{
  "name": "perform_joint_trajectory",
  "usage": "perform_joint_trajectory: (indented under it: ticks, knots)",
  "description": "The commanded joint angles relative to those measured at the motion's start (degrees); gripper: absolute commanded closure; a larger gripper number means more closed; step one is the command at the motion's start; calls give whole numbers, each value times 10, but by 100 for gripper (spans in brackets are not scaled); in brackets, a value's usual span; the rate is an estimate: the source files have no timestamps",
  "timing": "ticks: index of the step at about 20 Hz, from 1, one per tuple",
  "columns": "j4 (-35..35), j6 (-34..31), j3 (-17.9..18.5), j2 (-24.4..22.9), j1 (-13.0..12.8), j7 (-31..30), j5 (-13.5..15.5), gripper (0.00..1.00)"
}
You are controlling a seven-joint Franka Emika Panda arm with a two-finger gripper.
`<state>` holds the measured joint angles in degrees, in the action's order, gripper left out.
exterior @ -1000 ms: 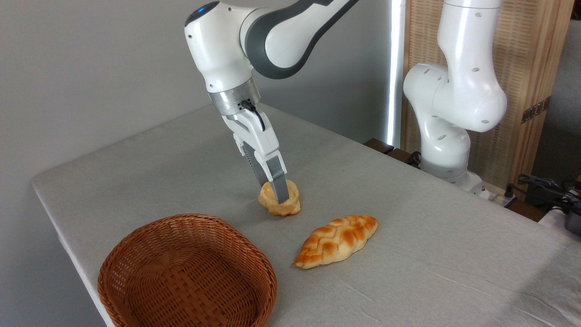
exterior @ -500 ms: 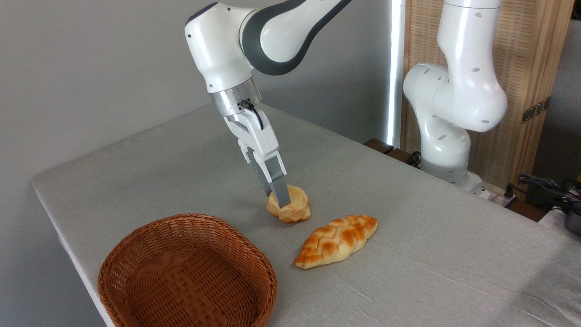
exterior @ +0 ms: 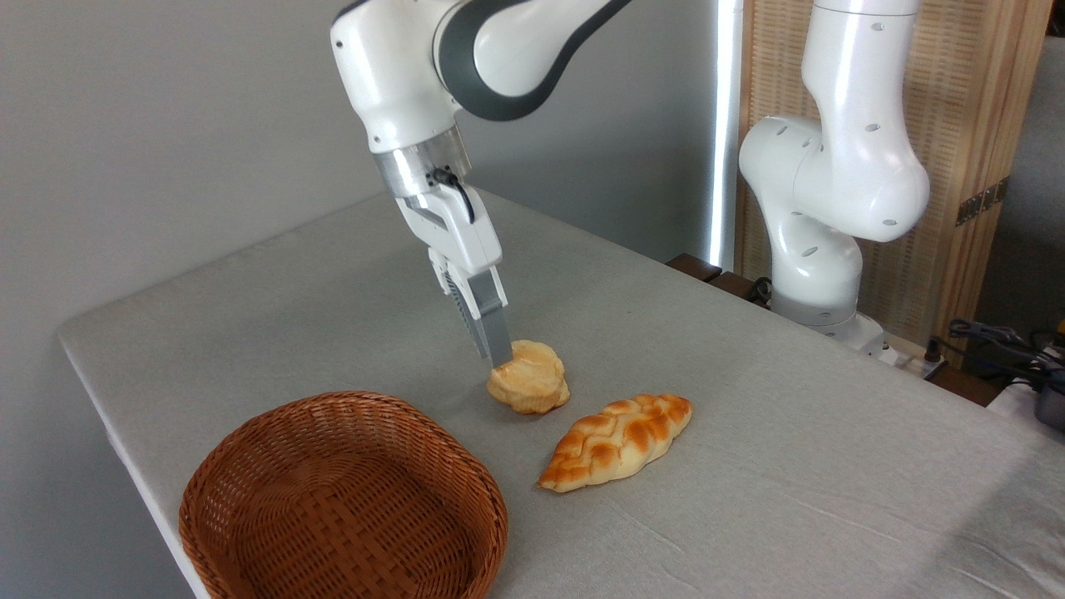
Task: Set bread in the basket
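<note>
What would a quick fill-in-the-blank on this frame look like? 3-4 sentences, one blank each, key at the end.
1. The round bun lies on the ____, outside the basket.
2. The woven basket holds ____ pieces of bread.
3. The braided loaf lies to the ____ of the basket in the picture.
4. The tip of the hand sits at the bun's ____ edge, not under it.

Missing words: table; zero; right; upper
</note>
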<state>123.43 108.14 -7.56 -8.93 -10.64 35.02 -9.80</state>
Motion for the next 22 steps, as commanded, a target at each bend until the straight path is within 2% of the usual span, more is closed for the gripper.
perform_joint_trajectory:
  ticks: [1,2,4,7,9,10,11,12,13,14,17,19,21,22]
  knots:
    - [-99,-79,9,35,1,-5,9,91]
    - [-132,-107,9,50,1,-4,9,91]
    - [-173,-119,10,65,2,-4,9,91]
    - [-182,-121,27,67,1,-3,8,92]
    - [-181,-124,28,67,0,-1,7,88]
    - [-178,-124,27,67,0,0,8,75]
    - [-171,-124,26,66,-1,1,10,46]
    - [-151,-123,26,62,0,1,11,13]
    - [-132,-117,26,56,0,2,12,0]
    - [-117,-114,25,46,0,2,17,0]
    - [-66,-48,32,14,3,2,71,0]
    - [-24,10,38,-13,21,2,99,0]
    - [0,35,45,-30,25,2,131,0]
    - [8,36,52,-35,25,2,137,0]
